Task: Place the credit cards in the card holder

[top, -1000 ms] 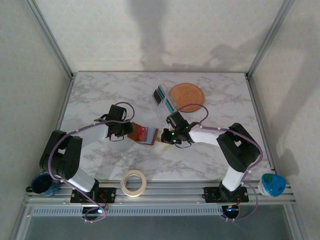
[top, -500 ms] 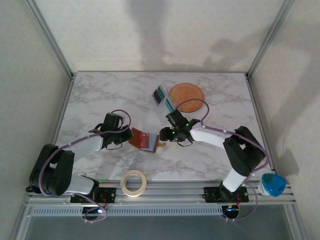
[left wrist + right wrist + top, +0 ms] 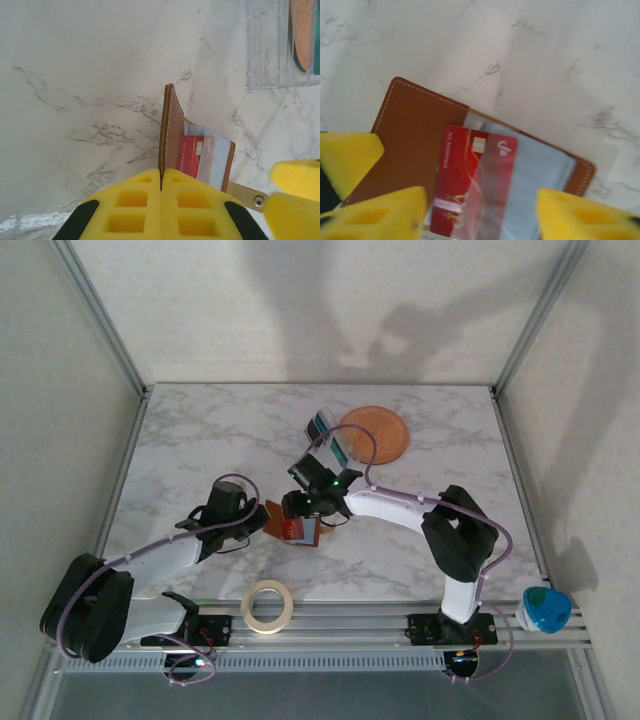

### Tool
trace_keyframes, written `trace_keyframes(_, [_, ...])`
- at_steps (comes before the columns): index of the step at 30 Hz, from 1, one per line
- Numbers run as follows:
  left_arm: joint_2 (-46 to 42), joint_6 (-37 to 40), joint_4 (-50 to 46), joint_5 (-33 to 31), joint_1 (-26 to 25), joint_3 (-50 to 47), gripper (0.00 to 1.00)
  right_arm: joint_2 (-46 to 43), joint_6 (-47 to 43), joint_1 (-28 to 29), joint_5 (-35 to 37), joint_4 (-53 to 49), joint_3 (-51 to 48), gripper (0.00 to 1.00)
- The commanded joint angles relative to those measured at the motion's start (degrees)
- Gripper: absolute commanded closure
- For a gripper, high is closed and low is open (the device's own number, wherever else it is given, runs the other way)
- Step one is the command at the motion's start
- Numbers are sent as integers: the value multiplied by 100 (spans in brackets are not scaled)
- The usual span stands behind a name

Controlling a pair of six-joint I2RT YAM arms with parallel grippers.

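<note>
Pinching one brown flap of the card holder [image 3: 169, 125] between fingers pressed tight together, the left pincer [image 3: 161, 180] is keeping that flap standing on edge at the lower middle of its wrist view. The rest of the holder is lying open on the marble, to the right of that flap. A red card [image 3: 192, 156] is sitting in the inner pocket, partly under its clear window.

The right pincer [image 3: 480, 212] is hovering directly over the open holder with its fingers spread and gripping nothing. In the right wrist view, one yellow finger is showing at lower left and the other at lower right. The red card is lying between them, its long axis running from the bottom of the frame up toward the centre.

The remaining credit cards [image 3: 321, 426] are waiting in the clear sleeve [image 3: 333, 443] at the upper middle of the top view, just beside the orange plate [image 3: 380, 432]. That puts them above the right pincer in the frame and nearer the right arm than the left. Fetching the next one will probably fall to the right arm, which is free while the left is busy with the flap.
</note>
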Motion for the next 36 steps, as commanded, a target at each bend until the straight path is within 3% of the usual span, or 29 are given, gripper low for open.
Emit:
trace_keyframes(1, [-187,-390,352,-263,-75,-127,100,59,526,-90,-851,747,-88,65])
trace_keyframes(2, [-179,-395,374,-263,-80,-130,100,106,616,-102,-960,834,-79,71])
trace_keyframes(4, [-130,-411,417,-241,-97,-136,100,246,670,-96,-1066,791,34,72])
trace_keyframes(6, [-97,-471,541,-183,-126,-154,100,329,544,-37,-793,537,125,55])
trace_keyframes(7, [-100,-514,612,-161,-140,-184,100,328,468,-3,-599,475,110,53])
trace_keyframes(12, [-94,-601,718,-159,-211,-213,100,336,728,21,-1197,1481,-353,73])
trace_keyframes(19, [-33,-623,735,-173,-248,-224,100,376,1235,-42,-1207,2080,-518,82])
trace_keyframes(26, [93,-658,849,-151,-273,-240,100,740,1440,-64,-955,2505,-801,89])
trace_keyframes(36, [166,-633,867,-197,-291,-264,100,517,1113,-61,-173,2100,-1122,89])
